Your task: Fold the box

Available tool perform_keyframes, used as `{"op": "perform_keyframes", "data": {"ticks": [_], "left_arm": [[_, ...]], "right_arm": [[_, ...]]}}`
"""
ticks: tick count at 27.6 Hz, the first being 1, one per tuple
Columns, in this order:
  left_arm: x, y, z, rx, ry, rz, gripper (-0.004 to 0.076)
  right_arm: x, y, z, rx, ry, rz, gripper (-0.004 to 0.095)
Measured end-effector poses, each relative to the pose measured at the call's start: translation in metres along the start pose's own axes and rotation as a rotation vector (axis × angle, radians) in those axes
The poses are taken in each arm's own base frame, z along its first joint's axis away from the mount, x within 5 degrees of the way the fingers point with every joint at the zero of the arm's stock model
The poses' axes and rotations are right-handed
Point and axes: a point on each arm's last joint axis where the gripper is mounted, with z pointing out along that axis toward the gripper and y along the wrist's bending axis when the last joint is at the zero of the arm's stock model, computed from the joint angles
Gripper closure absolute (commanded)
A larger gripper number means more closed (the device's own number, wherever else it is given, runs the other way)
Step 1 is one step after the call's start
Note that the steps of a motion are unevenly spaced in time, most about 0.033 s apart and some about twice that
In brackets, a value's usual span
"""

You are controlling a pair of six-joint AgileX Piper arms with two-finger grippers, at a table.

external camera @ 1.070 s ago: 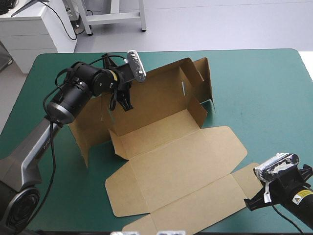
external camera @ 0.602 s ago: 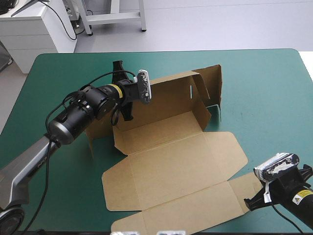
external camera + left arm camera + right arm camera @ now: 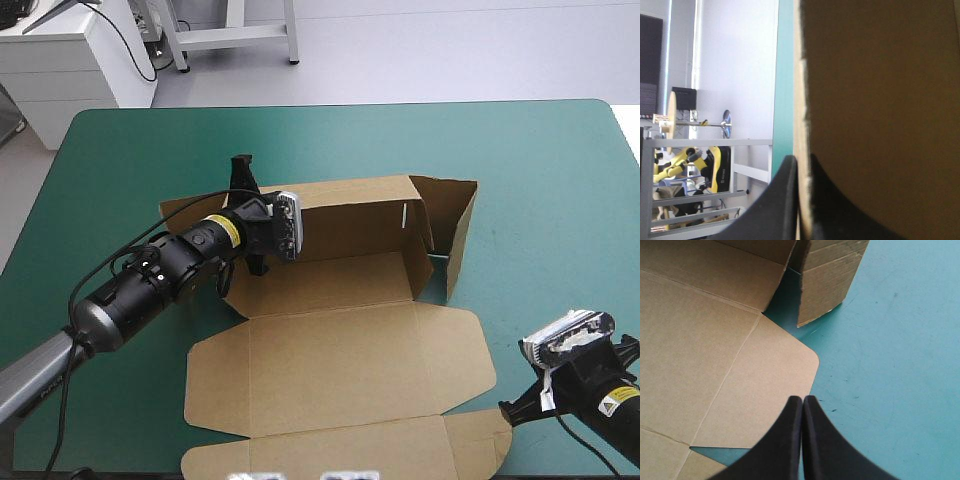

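Box: the box sits mid-worktop, half raised. Its rear wall and right side wall stand upright, while the broad lid panel and its flaps lie flat toward the near edge.
Box, left wrist view: the box is a brown sheet seen edge-on, filling the space ahead of and beside the left jaws.
Box, right wrist view: the box shows a flat flap with a rounded corner, and the foot of the upright side wall beyond it.
Left jaws: all but closed, pinching a raised panel at the box's rear left corner, the board's edge running up between them.
Left arm: the left arm reaches in low across the box's left side.
Right jaws: pressed together with nothing held, over the near right corner of the worktop. Their tip is well above the lid's rounded flap edge, well apart from the upright walls.
Right arm: the right arm enters at the near right corner.
Slot: a short pale slot is cut in the rear wall near its right end.
Worktop: the worktop has a teal-green cover, bare along the far edge and wide open to the box's right. There is a narrower bare strip on the left, and the lid's last flap reaches the near edge.
Worktop, wrist views: the worktop is wide and bare beside the flap in the right view – only a thin teal-green strip shows past the board in the left.
Labels: a yellow band on the left wrist and a yellow sticker on the right arm, print too small to read.
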Motion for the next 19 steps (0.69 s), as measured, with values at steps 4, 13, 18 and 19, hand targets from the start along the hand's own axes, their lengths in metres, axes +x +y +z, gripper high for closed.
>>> {"op": "perform_keyframes", "data": {"ticks": [4,13,18,19], "left_arm": [[0.002,-0.009,0.002,-0.036,-0.030,0.082,0.0731],[0.002,-0.010,0.003,-0.054,-0.038,0.161,0.0731],[0.001,-0.010,0.003,-0.060,-0.040,0.191,0.0731],[0.001,-0.010,0.003,-0.061,-0.040,0.192,0.0731]], "right_arm": [[-0.002,-0.001,0.000,0.013,-0.026,0.036,0.0923],[-0.009,-0.004,-0.001,0.034,-0.103,0.107,0.0923],[-0.019,-0.006,0.000,0.028,-0.136,0.141,0.0923],[-0.023,-0.007,0.000,0.025,-0.136,0.147,0.0923]]}}
